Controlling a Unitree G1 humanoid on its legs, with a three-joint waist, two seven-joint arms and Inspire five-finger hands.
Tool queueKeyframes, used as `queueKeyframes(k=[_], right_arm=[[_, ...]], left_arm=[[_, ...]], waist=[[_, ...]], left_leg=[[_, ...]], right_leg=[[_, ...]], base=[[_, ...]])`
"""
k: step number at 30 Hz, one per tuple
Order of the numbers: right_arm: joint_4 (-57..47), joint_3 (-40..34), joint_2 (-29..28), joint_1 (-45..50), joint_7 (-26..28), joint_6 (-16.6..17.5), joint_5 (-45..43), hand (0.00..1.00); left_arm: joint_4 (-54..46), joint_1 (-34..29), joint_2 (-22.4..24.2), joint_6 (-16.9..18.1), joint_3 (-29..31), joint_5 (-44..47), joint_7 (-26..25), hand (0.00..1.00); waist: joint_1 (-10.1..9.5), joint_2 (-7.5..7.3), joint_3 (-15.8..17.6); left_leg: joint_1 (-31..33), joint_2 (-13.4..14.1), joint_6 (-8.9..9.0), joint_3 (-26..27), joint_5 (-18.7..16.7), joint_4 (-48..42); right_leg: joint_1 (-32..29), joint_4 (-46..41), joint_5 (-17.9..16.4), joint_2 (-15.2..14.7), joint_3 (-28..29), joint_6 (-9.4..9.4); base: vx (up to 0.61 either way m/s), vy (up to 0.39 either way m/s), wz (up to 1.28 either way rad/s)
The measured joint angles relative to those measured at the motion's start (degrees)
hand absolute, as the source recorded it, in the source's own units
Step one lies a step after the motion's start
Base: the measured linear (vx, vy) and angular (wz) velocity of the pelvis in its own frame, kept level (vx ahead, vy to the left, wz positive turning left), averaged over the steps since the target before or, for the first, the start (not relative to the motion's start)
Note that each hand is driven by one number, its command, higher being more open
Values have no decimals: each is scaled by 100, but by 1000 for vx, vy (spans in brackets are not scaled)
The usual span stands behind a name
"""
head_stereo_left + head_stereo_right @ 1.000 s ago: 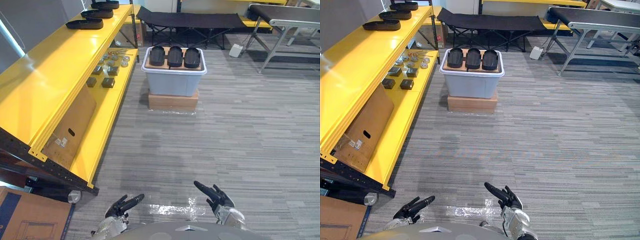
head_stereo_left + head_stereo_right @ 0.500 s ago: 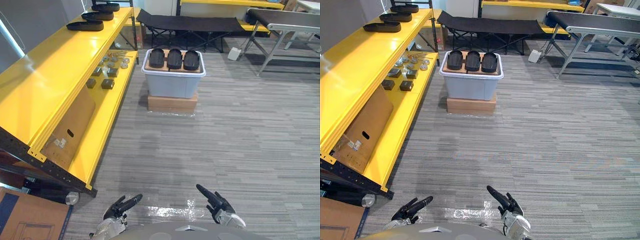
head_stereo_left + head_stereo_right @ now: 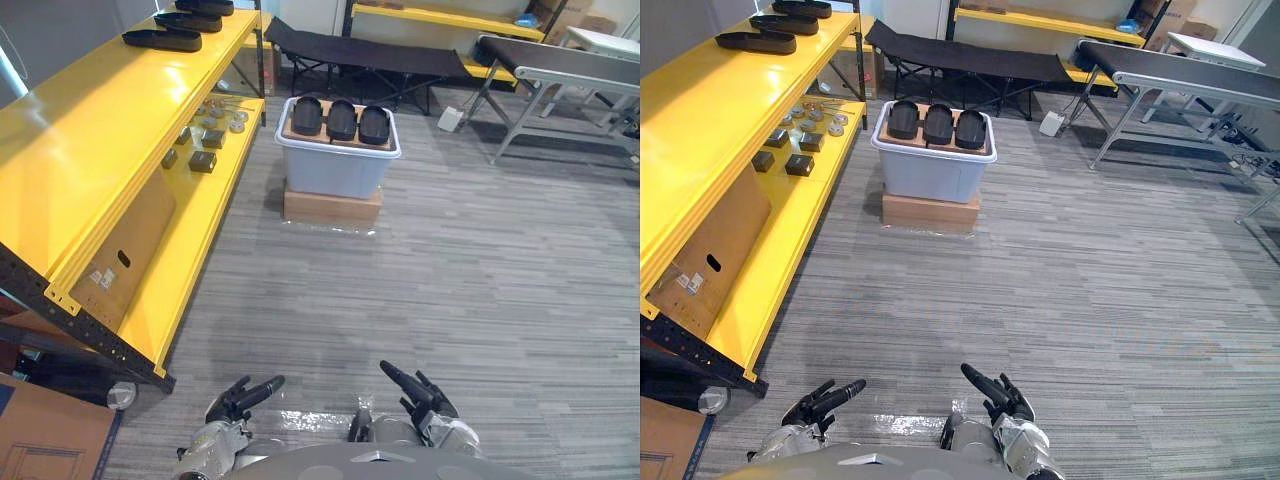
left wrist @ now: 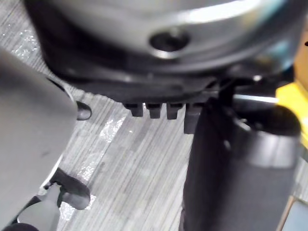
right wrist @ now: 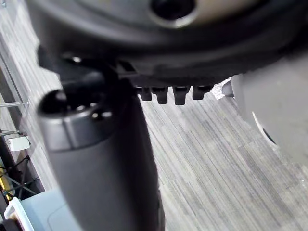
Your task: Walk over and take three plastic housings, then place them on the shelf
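Observation:
Three black plastic housings (image 3: 341, 119) lie side by side on cardboard atop a grey bin (image 3: 338, 165), which stands on a flat cardboard box (image 3: 332, 207) far ahead on the floor. More black housings (image 3: 162, 39) rest on the yellow shelf's top board (image 3: 90, 130) at the left. My left hand (image 3: 238, 398) and right hand (image 3: 421, 394) hang low near the bottom of the eye views, fingers straight, holding nothing. Both are far from the bin.
The lower shelf board (image 3: 195, 245) carries small dark blocks (image 3: 203, 161), metal parts and a leaning cardboard sheet (image 3: 125, 255). A black cot (image 3: 360, 57) and a conveyor table (image 3: 556, 63) stand behind the bin. A cardboard box (image 3: 50, 440) sits at lower left. Grey carpet lies between me and the bin.
The whole view has shifted and tilted up a little, showing more of the room to the right; the camera moved. Both hands stay low and open.

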State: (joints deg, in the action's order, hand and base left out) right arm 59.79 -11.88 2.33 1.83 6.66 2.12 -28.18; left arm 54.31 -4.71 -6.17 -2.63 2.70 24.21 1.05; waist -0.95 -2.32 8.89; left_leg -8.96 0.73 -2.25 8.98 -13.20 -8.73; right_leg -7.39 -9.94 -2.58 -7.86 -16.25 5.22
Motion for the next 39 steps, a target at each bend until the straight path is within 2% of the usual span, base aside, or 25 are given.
queueKeyframes(k=[4, 6, 8, 11, 12, 14, 15, 17, 18, 20, 21, 22, 24, 25, 26, 27, 28, 30, 32, 33, 34, 35, 37, 38, 39], right_arm=[[6, -219, 3, 245, 7, 7, 114, 100], [7, -414, 24, 293, 12, -23, 282, 100], [34, -570, 0, 295, 6, -65, 390, 100], [33, -566, 45, 331, 7, -60, 672, 100], [82, -573, 89, 315, 2, -54, 732, 100], [273, -560, 163, 196, 2, -22, 757, 100], [286, -555, 185, 92, 2, -5, 758, 100], [268, -531, 203, -90, -24, -3, 775, 100], [220, -381, 233, -102, -82, -4, 781, 100], [214, -146, 249, -92, -105, -22, 872, 100], [193, 23, 163, -97, -97, -28, 874, 100], [178, 97, 96, -149, -64, -36, 876, 100], [160, 117, 58, -239, -92, -51, 881, 100], [137, 98, 62, -213, -97, -54, 890, 100], [137, 95, 58, -218, -91, -55, 898, 100], [142, 107, 2, -214, -80, -54, 933, 100], [178, 110, -24, -207, -78, 24, 964, 100], [216, 70, 2, -278, -86, 105, 980, 100], [197, 13, 0, -310, -91, 136, 976, 100], [200, 3, -2, -317, -100, 139, 976, 100], [176, -15, -10, -329, -106, 135, 985, 100], [174, -17, -16, -355, -104, 120, 977, 100], [135, -16, -61, -380, -113, 115, 985, 100], [58, -15, -96, -303, -122, 120, 986, 100], [16, -27, -67, -276, -126, 152, 989, 100]], left_arm=[[1, -20, 69, -5, 3, -6, 2, 100], [32, -70, 187, -17, 12, 16, -12, 100], [28, -29, 245, -10, 93, 82, -9, 100], [24, 9, 327, 0, 464, 135, -17, 100], [26, 41, 351, 3, 513, 254, -24, 100], [-14, 29, 385, 29, 515, 283, -3, 100], [-101, 30, 409, 75, 533, 276, 43, 100], [-233, 28, 496, 166, 716, 247, 87, 100], [-252, -6, 515, 170, 875, 238, 95, 100], [-213, -189, 534, 162, 1024, 217, 100, 100], [-210, -310, 527, 132, 1235, 297, 81, 100], [-206, -318, 400, 195, 1256, 231, 76, 100], [-184, -297, 323, 222, 1238, 220, 61, 100], [-144, -283, 319, 217, 1189, 190, 32, 100], [-85, -277, 295, 221, 1136, 168, 32, 100], [-1, -262, 229, 241, 1082, -40, 35, 100], [33, -323, 172, 260, 952, -180, 40, 100], [31, -373, 109, 293, 779, -273, 39, 100], [25, -252, 104, 276, 637, -283, 45, 100], [23, -159, 112, 264, 576, -285, 61, 100], [12, 3, 116, 249, 482, -289, 86, 100], [10, 53, 117, 247, 480, -286, 90, 100], [7, 151, 120, 241, 483, -228, 105, 100], [-8, 157, 121, 232, 494, -210, 133, 100], [21, 177, 155, 229, 528, -195, 163, 100]], waist=[[-21, 37, -32], [-20, 273, -156], [-25, 293, -175], [-16, 432, -203], [-35, 461, -152], [-111, 419, -139], [-213, 396, -124], [-303, 368, -44], [-367, 387, -23], [-482, 401, -4], [-540, 346, -4], [-538, 105, 33], [-568, 1, 96], [-586, 18, 112], [-579, 45, 127], [-523, 49, 145], [-512, 57, 166], [-493, 103, 177], [-491, 147, 174], [-483, 184, 179], [-457, 225, 177], [-443, 221, 174], [-355, 136, 175], [-348, -16, 149], [-355, 44, 167]], left_leg=[[-206, 101, 327, -254, -415, -274], [-292, 451, 472, -306, -533, -381], [61, 634, 547, -324, -565, -1327], [1006, 1184, 736, -209, -479, -3662], [1142, 1193, 714, -178, -565, -3896], [1432, 939, 667, 30, -716, -3460], [1704, 729, 637, 105, -705, -2963], [2163, 472, 586, -12, -331, -2080], [2358, 394, 597, -233, 157, -1427], [2291, 401, 637, -338, 935, -1224], [2244, 277, 345, -226, 858, -1374], [2250, 128, 249, -148, 629, -1548], [2222, -54, 10, -113, 370, -1670], [2069, -132, -107, -85, 266, -1605], [1926, -151, -111, -66, 240, -1531], [1559, -226, -122, -64, 176, -1346], [1121, -283, -168, -48, 175, -1116], [521, -324, -172, -6, 179, -678], [199, -249, -113, -28, 168, -401], [152, -170, -45, -52, 127, -375], [145, -4, 101, -84, 42, -386], [143, 44, 167, -99, 3, -390], [46, 113, 374, -129, -132, -415], [-96, 67, 532, -140, -323, -491], [-215, 133, 569, -158, -549, -618]], right_leg=[[211, -146, 395, 47, 15, -362], [266, -315, 53, 321, -149, -527], [428, -317, -70, 450, -286, -675], [1004, 19, -214, 745, -385, -803], [1290, 160, -212, 771, -380, -811], [1639, 342, -214, 603, -289, -806], [1699, 437, -250, 464, -154, -763], [1766, 512, -442, 250, 26, -553], [1837, 469, -581, 177, 129, -395], [1949, 368, -787, 111, 346, -183], [2034, 322, -901, 0, 517, -191], [2037, 219, -943, -166, 571, -194], [1925, -220, -930, -348, 703, -121], [1601, -1006, -854, -457, 864, 4], [1387, -1597, -774, -525, 915, 150], [990, -2814, -554, -607, 1021, 606], [715, -3760, -573, -653, 967, 599], [458, -4140, -902, -756, 379, 237], [239, -3522, -1153, -694, -190, -63], [118, -2979, -1187, -587, -361, -127], [-85, -1848, -1118, -350, -465, -103], [-169, -1439, -1009, -275, -450, -92], [-264, -425, -271, -192, -403, -177], [-252, -99, 414, -255, -382, -227], [-245, -339, 675, -251, -400, -532]], base=[[276, -173, 35], [370, -185, 25], [411, -197, 12], [342, -136, 12], [445, -43, 7], [366, 23, -23], [255, 147, -48], [267, 198, -47], [195, 190, -40], [314, 297, -56], [447, 333, -40], [388, 235, -22], [364, 219, 8], [344, 238, 6], [340, 229, 4], [363, 167, 3], [378, 141, 2], [400, 80, -5], [396, 14, 3], [384, -73, 8], [308, -90, 8], [374, -154, 8], [306, -190, 6], [363, -288, 2], [415, -311, -6]])
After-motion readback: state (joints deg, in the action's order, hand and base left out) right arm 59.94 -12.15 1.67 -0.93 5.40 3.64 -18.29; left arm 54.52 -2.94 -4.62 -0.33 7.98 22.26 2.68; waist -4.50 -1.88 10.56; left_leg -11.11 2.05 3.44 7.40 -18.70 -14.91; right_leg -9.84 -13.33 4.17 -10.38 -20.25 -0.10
